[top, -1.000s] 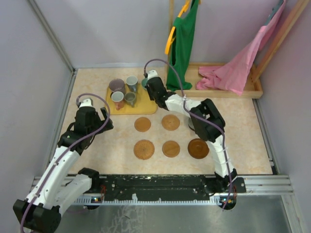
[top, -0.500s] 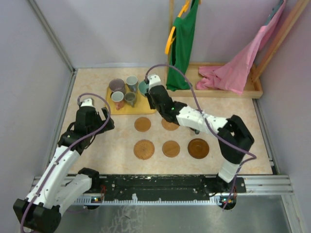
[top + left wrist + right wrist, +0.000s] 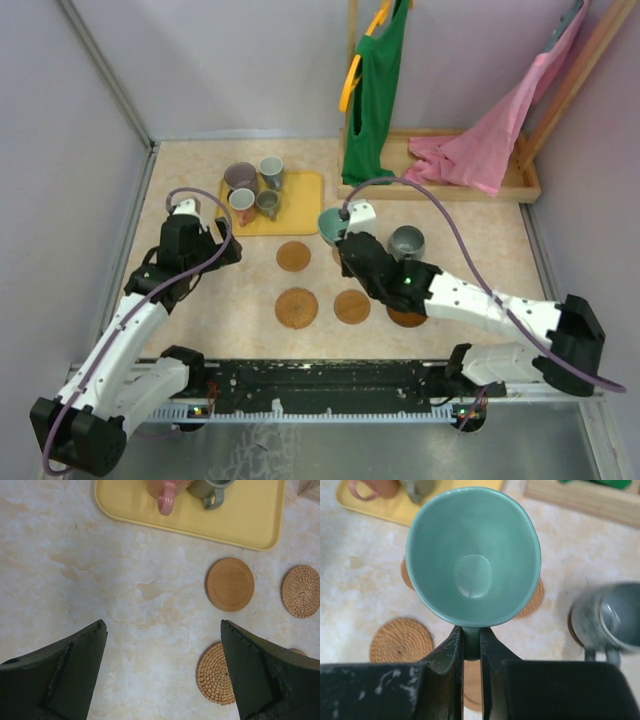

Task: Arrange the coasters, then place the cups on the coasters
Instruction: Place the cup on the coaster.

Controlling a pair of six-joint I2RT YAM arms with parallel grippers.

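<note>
My right gripper [image 3: 471, 642] is shut on the handle of a teal cup [image 3: 473, 555], held upright above the back row of coasters. In the top view the teal cup [image 3: 333, 222] hangs over a mostly hidden coaster. A grey cup [image 3: 406, 241] stands on a dark coaster [image 3: 572, 627] to the right. A smooth coaster [image 3: 293, 255] and two front coasters [image 3: 297, 307] [image 3: 351, 306] lie bare. Several cups [image 3: 241, 200] remain on the yellow tray [image 3: 300, 192]. Left of the coasters, my left gripper [image 3: 162, 625] hovers open over the tabletop with nothing in it.
A wooden rack base [image 3: 520, 185] with a pink cloth [image 3: 480, 150] and a hanging green garment [image 3: 375, 90] stands at the back right. My right arm [image 3: 470, 305] stretches across the front right coaster [image 3: 407, 317]. Walls close in left and right.
My right arm has carried the teal cup from the tray's right edge down and right to above the back row of coasters. The left arm has barely moved.
</note>
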